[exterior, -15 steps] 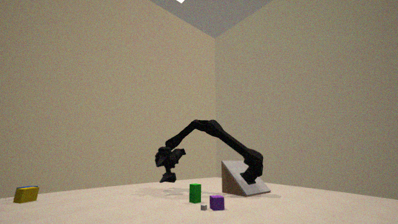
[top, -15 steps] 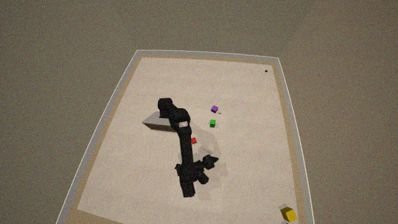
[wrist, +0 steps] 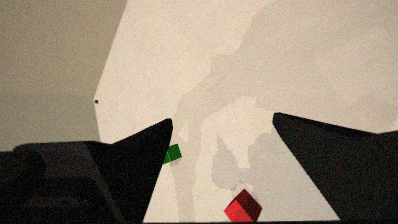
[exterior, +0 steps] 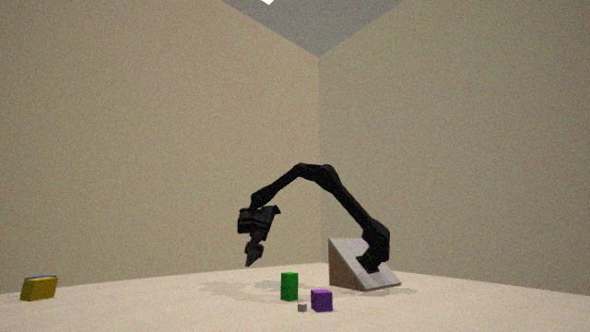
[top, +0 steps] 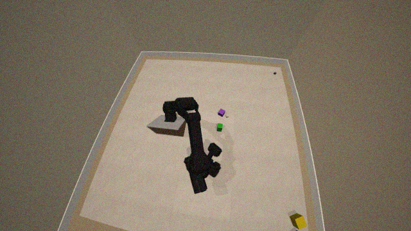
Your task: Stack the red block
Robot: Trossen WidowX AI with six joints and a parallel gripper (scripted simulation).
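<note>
The red block (wrist: 243, 206) lies on the table at the bottom edge of the wrist view, below the gap between my fingers; the top and exterior views hide it. The green tower (top: 219, 127) (exterior: 289, 286) (wrist: 173, 153) stands upright and is partly covered by my left finger in the wrist view. My gripper (exterior: 253, 258) (wrist: 221, 120) is open wide and empty. It hangs well above the table and points down, off to the side of the tower. The black arm (top: 196, 144) reaches out from its base over the red block's spot.
A purple cube (top: 221, 112) (exterior: 321, 300) and a tiny grey cube (top: 227, 115) (exterior: 301, 307) sit close to the tower. The arm's wedge base (top: 160, 126) (exterior: 343, 269) stands behind them. A yellow block (top: 298, 221) (exterior: 39, 287) lies at a far corner. A raised border (top: 128, 77) rims the table.
</note>
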